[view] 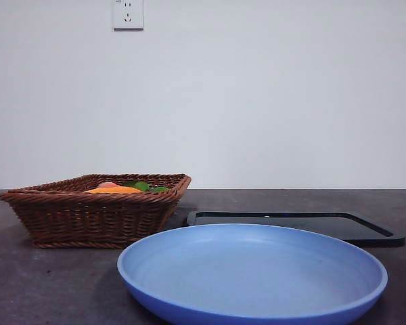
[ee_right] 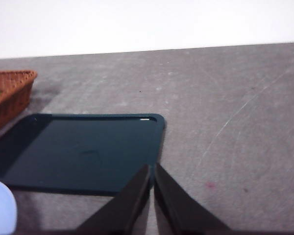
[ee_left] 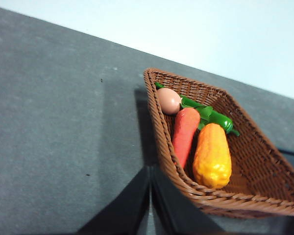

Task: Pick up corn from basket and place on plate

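Left gripper: I see jaws together, nothing held, hovering above table just beside basket rim. Right gripper: jaws together, empty, over near edge of black tray. Corn lies in basket, touching red carrot-like piece; egg-like fruit and green item beyond. Plate empty, in front of tray, near basket.
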Robot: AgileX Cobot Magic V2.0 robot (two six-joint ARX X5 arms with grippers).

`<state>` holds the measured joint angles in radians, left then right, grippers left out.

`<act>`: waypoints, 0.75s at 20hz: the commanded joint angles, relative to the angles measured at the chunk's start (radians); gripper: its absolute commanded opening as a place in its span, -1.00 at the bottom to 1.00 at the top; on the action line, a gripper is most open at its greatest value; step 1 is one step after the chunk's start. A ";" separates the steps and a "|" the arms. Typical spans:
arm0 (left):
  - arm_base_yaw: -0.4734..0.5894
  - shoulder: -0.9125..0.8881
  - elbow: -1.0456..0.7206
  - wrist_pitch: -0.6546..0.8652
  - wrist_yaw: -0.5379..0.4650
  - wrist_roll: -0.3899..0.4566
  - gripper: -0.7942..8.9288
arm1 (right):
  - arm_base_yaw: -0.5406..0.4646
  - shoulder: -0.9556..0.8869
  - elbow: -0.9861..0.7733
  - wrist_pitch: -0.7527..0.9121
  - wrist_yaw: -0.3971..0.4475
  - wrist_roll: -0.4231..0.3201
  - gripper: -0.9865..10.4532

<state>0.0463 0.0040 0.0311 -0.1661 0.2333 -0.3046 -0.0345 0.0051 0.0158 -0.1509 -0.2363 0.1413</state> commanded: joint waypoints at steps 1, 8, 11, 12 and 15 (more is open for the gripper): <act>0.001 -0.001 -0.026 0.009 0.005 -0.094 -0.82 | 0.001 -0.002 -0.003 0.045 -0.047 0.111 -0.82; 0.001 0.001 0.021 -0.015 0.105 -0.143 -0.82 | 0.001 -0.001 0.034 0.064 -0.082 0.272 -0.82; 0.001 0.008 0.074 -0.063 0.108 -0.155 -0.82 | 0.001 -0.001 0.078 0.013 -0.110 0.275 -0.82; 0.001 0.011 0.093 -0.083 0.111 -0.156 -0.82 | 0.001 0.000 0.096 -0.008 -0.130 0.277 -0.82; 0.001 0.035 0.152 -0.128 0.135 -0.156 -0.82 | 0.001 0.027 0.162 -0.101 -0.157 0.277 -0.82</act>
<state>0.0463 0.0330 0.1623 -0.2958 0.3580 -0.4557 -0.0345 0.0238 0.1638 -0.2382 -0.3889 0.4015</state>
